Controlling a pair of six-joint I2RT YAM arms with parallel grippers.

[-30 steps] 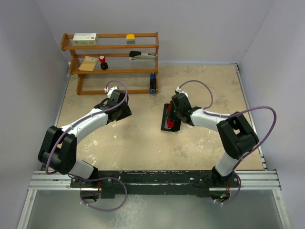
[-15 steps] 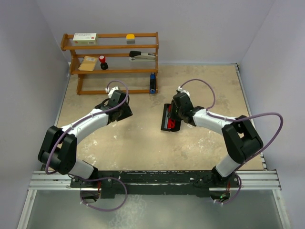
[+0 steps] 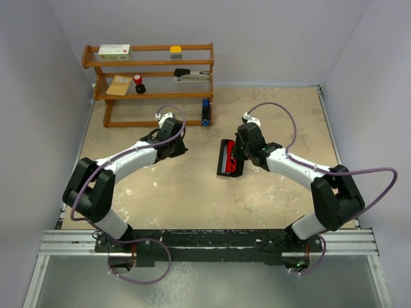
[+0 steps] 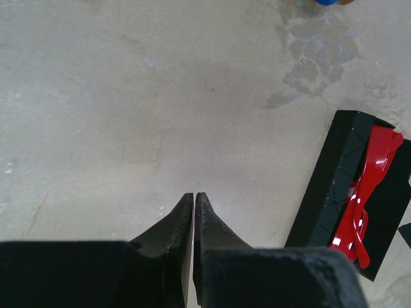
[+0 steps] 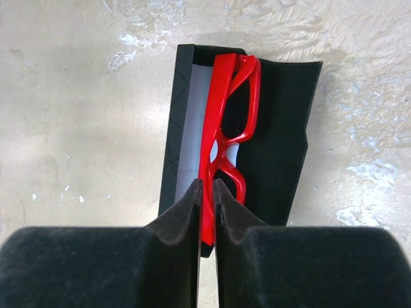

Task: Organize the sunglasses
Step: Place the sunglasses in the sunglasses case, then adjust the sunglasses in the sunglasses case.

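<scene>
Running near-to-far along black case (image 5: 282, 128), sunglasses (image 5: 216, 115), right jaws empty above them

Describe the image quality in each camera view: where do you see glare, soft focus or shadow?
Top external view: even, diffuse light, only faint shadows under the arms. Left wrist view: white glare spots on the sunglasses; the left tool is dark and soft-edged. Right wrist view: the right tool is blurred up close, the sunglasses and black case sharp.
</scene>
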